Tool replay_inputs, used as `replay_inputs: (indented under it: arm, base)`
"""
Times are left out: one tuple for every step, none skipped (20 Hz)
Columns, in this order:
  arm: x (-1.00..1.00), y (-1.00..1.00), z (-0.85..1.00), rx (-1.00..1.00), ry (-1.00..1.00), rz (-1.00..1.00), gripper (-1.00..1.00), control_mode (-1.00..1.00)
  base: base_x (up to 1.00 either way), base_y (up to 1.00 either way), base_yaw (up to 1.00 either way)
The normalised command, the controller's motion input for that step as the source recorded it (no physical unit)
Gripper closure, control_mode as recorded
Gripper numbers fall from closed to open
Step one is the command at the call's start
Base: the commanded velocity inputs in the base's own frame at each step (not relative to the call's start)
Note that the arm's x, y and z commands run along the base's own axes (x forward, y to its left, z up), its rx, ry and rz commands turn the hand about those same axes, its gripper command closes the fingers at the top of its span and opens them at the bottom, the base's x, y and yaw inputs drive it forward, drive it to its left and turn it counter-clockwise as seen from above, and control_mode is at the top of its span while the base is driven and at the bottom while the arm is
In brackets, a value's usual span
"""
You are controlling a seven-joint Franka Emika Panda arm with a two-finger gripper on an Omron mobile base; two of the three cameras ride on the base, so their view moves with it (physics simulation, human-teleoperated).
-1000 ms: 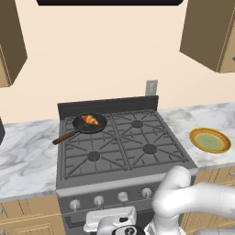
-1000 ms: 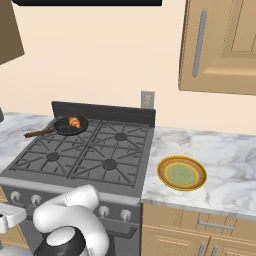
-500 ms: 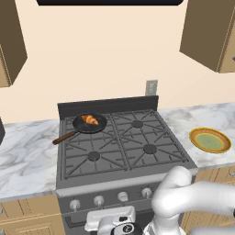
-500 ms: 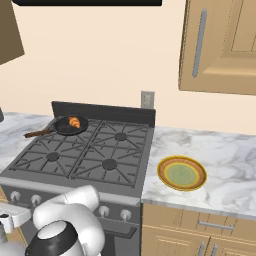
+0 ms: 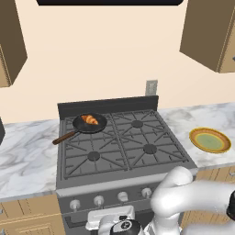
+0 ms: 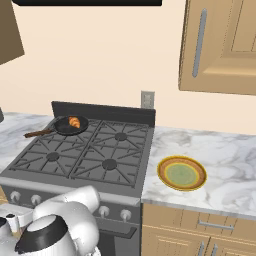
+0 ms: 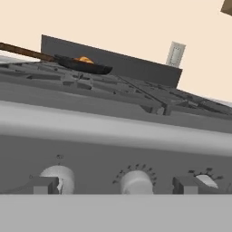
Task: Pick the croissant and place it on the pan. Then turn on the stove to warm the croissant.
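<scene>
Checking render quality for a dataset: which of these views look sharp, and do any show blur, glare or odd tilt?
Left base view: sharp, evenly lit; the croissant in the pan reads clearly. Right base view: sharp too, no glare on the plate. Hand view: rolled, so the stove edge slants; the near knobs look soft, and the tool's state cannot be judged.
</scene>
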Motion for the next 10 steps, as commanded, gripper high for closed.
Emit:
replay_inputs:
  arm:
    - [0.08, 0.01, -0.26, 0.0, 0.0, 0.0, -1.0, -1.0]
    - [0.08, 0.02, -0.24, 0.0, 0.0, 0.0, -1.0, -1.0]
    - [0.06, 0.05, -0.24, 0.0, 0.0, 0.0, -1.0, -1.0]
    - [0.03, 0.09, -0.22, 0.0, -0.01, 0.0, -1.0, -1.0]
    - [0.0, 0.14, -0.19, 0.0, -0.02, 0.0, -1.0, -1.0]
    - [0.0, 0.16, -0.16, 0.0, -0.02, 0.0, -1.0, -1.0]
    - [0.0, 0.22, -0.15, 0.0, -0.01, 0.0, -1.0, -1.0]
    - [0.0, 0.25, -0.11, 0.0, -0.01, 0.0, -1.0, -1.0]
    - [0.0, 0.31, -0.11, 0.0, 0.0, 0.0, -1.0, -1.0]
    - [0.0, 0.37, -0.11, 0.0, 0.0, 0.0, -1.0, -1.0]
  base:
    - [0.0, 0.0, 0.0]
    - [0.0, 0.0, 0.0]
    - [0.0, 0.0, 0.0]
    - [0.0, 0.0, 0.0]
    - [0.0, 0.0, 0.0]
    - [0.0, 0.0, 0.0]
    - [0.0, 0.0, 0.0]
    - [0.0, 0.0, 0.0]
    - [0.0, 0.0, 0.0]
    - [0.0, 0.0, 0.0]
